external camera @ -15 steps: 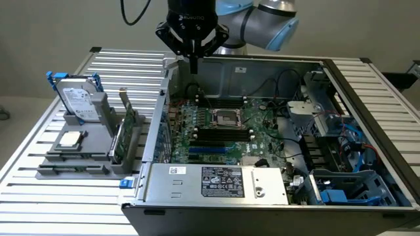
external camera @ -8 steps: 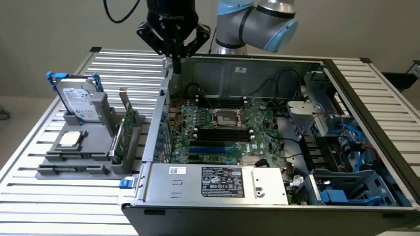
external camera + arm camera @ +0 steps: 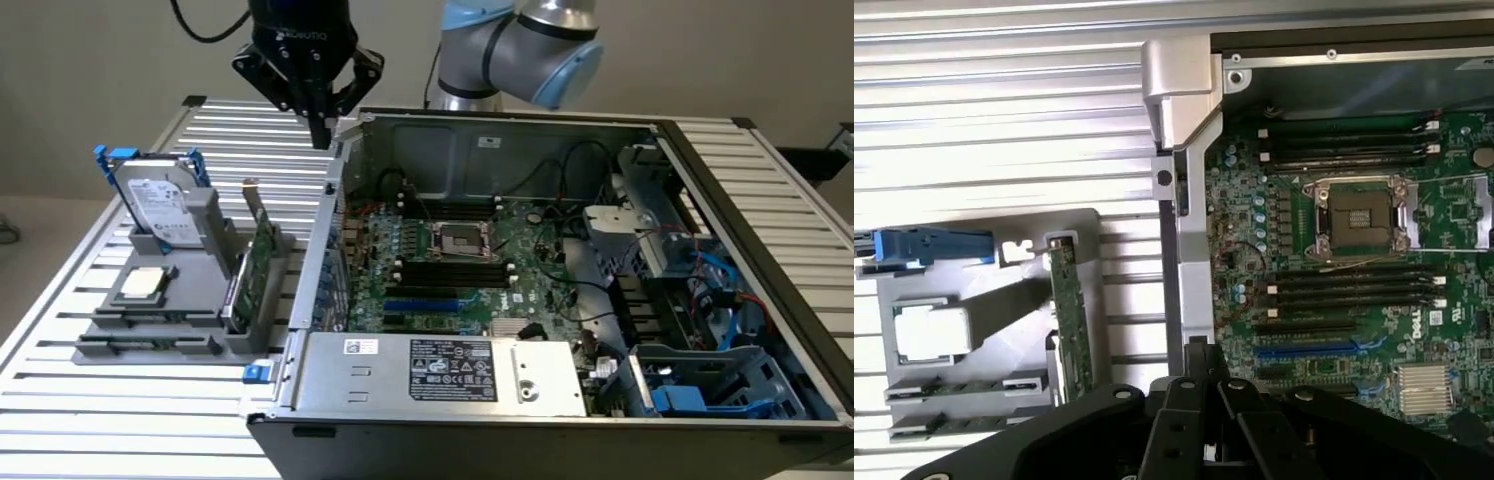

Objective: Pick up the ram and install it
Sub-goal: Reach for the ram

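the ram (image 3: 964,388) lies in a slot of the grey holder (image 3: 984,240) in the wrist view. it is well apart from the hand (image 3: 1202,358), on the side away from the computer case (image 3: 1184,120). just beside it there is a second strip of the same kind, and i cannot tell for sure if it is also a memory stick. the upright expansion card (image 3: 1069,320) stands between the ram and the hand, and the processor chip (image 3: 932,332) sits near the ram. the fingers of the hand look pressed together, with no gap that i can see, and nothing is between them. beyond the hand, the motherboard (image 3: 1244,230) shows black memory slots (image 3: 1354,295) that look empty.

in the exterior view the hand (image 3: 320,130) hangs above the corner of the case wall, high over the tabletop (image 3: 134,430). the holder is lower than the hand and toward the exterior view's left of it, and the upright expansion card is its nearest part. here also the fingers meet at one tip and carry nothing.

my judgement is that the task is at its very start. the ram is not picked up and the hand does not touch it, so both the grasp and the seating into a slot are left to do.
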`<control>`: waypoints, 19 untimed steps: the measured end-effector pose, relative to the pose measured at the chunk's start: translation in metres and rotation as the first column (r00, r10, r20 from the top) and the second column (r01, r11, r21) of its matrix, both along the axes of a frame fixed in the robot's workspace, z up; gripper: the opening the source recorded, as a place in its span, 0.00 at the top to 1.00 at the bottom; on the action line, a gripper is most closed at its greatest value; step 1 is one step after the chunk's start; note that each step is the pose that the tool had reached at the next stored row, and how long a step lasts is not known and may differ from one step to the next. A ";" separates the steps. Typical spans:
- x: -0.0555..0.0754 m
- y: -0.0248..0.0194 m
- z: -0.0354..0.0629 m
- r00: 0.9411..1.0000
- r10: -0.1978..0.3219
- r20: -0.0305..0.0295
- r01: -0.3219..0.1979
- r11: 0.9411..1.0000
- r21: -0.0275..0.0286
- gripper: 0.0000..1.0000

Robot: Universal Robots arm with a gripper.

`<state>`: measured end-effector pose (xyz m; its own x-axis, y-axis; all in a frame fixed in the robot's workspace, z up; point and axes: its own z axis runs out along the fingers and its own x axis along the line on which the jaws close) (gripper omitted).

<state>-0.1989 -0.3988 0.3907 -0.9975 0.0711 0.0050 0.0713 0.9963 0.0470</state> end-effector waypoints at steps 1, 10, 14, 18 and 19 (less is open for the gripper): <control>-0.004 0.0000 -0.0003 1.000 0.000 -0.003 0.000 1.000 0.000 0.89; -0.044 -0.0002 -0.0038 1.000 0.000 -0.027 0.000 1.000 0.000 0.89; -0.062 -0.0012 -0.0070 1.000 0.000 -0.027 0.000 1.000 0.000 0.89; -0.079 -0.0047 -0.0105 1.000 0.000 -0.027 0.000 1.000 0.000 0.89; -0.083 -0.0060 -0.0116 1.000 0.000 -0.027 0.000 1.000 0.000 0.89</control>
